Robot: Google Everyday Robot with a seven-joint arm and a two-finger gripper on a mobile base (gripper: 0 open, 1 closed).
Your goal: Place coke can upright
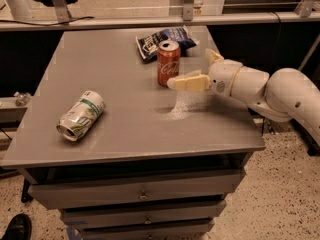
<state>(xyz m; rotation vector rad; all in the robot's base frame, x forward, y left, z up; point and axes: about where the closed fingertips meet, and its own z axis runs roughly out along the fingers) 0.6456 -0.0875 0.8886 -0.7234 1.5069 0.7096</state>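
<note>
The coke can (pixel 168 63) stands upright on the grey table (pixel 115 74), toward the far side and a little right of centre, silver top facing up and white script showing on its red side. Just behind it, at the far edge, lies a dark blue chip bag (pixel 165 38); the can's top overlaps the bag's near edge in this view.

The gripper (pixel 189 68) reaches in from the right on a white arm (pixel 280 91), low over the tabletop. Its jaws are spread wide and hold nothing. One pale finger (pixel 189 82) points left, with its tip at the lower right of the can; it may be touching the can, but the view does not settle that. The other finger (pixel 214 56) angles up and away, well clear of the can on its right.

A white-and-green can (pixel 80 115) lies on its side on the near left part of the table, well apart from the coke can, its open end facing the near left. Below the tabletop is a stack of grey drawers (pixel 140 194).
</note>
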